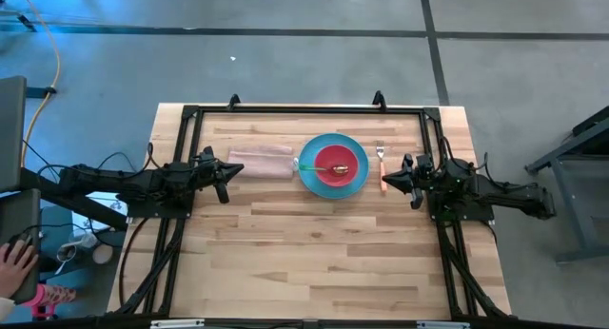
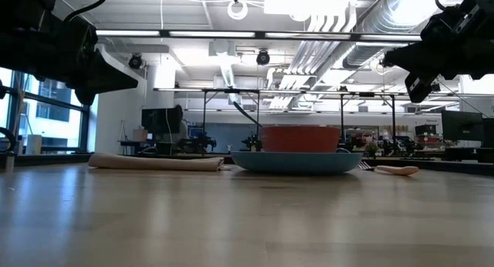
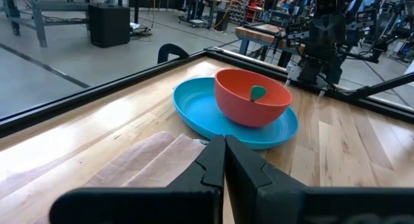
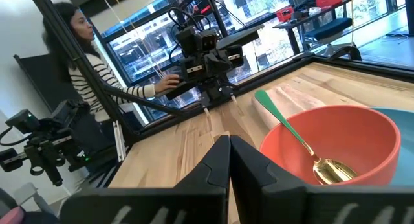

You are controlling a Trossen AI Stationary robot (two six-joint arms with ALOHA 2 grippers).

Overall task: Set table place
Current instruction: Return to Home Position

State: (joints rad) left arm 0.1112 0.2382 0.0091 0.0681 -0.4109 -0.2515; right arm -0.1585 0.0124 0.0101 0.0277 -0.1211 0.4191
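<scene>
The round blue plate (image 1: 333,182) lies on the table's far middle with the red bowl (image 1: 336,164) on it. The gold spoon (image 4: 304,146) leans in the bowl, its green handle (image 1: 309,164) over the rim. The beige folded napkin (image 1: 260,164) lies flat left of the plate. The fork (image 1: 381,158) lies flat right of the plate, its orange handle toward the near edge. My left gripper (image 1: 226,180) is shut and empty, above the table by the napkin's near left corner. My right gripper (image 1: 388,182) is shut and empty, above the table by the fork's handle.
The black metal frame (image 1: 304,108) runs round the wood table (image 1: 314,253), whose near half is bare wood. A person sits beyond the table's left edge (image 4: 84,68), a hand (image 1: 14,265) showing at the high view's lower left.
</scene>
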